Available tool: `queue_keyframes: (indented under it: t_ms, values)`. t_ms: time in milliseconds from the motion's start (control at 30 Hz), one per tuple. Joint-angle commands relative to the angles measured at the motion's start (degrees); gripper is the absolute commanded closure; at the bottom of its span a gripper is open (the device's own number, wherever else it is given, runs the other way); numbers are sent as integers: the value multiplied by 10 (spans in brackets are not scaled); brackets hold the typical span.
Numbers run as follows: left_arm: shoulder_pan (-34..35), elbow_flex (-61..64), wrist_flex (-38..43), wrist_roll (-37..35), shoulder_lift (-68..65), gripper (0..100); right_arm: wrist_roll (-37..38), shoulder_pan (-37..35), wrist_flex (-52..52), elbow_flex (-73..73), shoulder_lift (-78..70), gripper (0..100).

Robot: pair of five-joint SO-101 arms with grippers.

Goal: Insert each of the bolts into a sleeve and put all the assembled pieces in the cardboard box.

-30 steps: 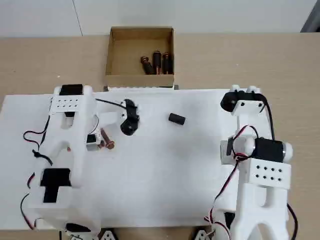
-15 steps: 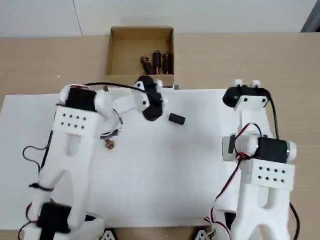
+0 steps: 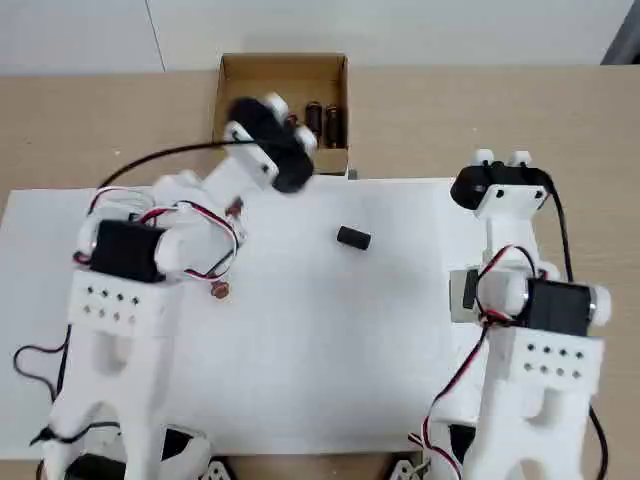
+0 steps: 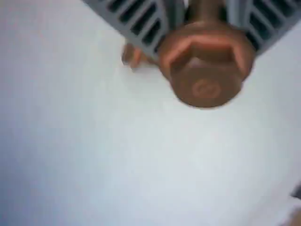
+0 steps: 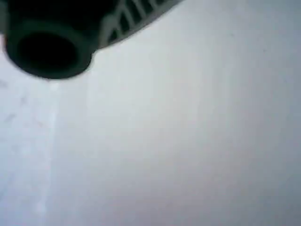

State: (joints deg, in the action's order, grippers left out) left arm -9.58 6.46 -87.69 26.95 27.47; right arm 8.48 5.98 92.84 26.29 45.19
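The left fingers [image 4: 136,21] had swung a bolt [image 4: 207,70] up off the surface [image 3: 300,350] toward the cardboard box [image 3: 218,105], while the right fingers [image 5: 131,16] held a sleeve [image 5: 47,49] for it.

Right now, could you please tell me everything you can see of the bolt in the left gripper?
The bolt looks copper-coloured metal, with a hexagonal head on a round flange and a faint mark on its face. The head faces the wrist camera; its shank runs back between the left gripper's grey ribbed fingers, which clamp it. Held over the white sheet, it touches nothing else.
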Motion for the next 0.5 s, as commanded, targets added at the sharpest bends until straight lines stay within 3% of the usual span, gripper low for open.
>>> queue_keyframes:
  t_ms: [0, 467]
  values:
    - [-3, -22, 42, -88, 34, 995, -6, 2, -3, -25, 59, 994]
    - [-4, -22, 34, -382, 59, 995, -8, 0, -204, 199, 304, 996]
